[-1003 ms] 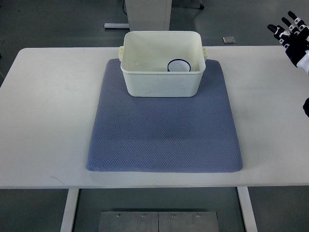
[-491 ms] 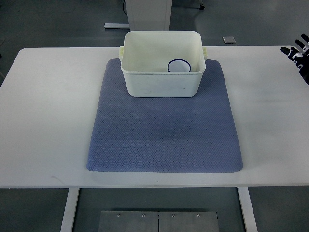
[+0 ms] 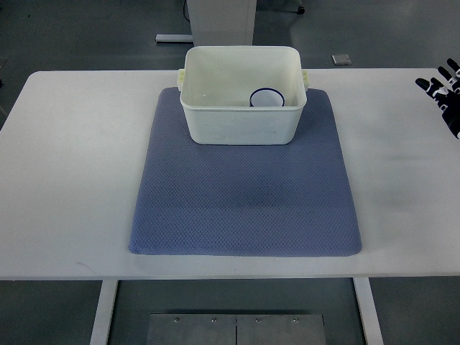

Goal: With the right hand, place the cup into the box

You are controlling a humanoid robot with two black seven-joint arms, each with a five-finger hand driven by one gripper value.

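The right hand (image 3: 444, 90) shows only at the far right edge of the top view, partly cut off by the frame. Its dark fingers (image 3: 431, 84) with light joints are spread and straight, holding nothing. It hangs over the bare right end of the table (image 3: 65, 158), well apart from everything else.

Between the hand and the box lies only plain white tabletop. Nothing stands in that stretch.

The box (image 3: 241, 118) is a cream plastic tub with rounded corners and small lugs at its left and right rims. It sits on the far end of a blue-grey mat (image 3: 244, 208), its far wall reaching just past the mat's far edge. The cup (image 3: 266, 99) is inside the box, upright, toward the right side of the box floor and close to the near wall, which hides its lower part. It is white with a dark blue rim.

The mat covers the middle of the table and its near part is bare.

Beyond the table, on the grey floor, a white post (image 3: 219, 18) rises behind the box, and a small square plate (image 3: 341, 60) lies on the floor to the right of it.
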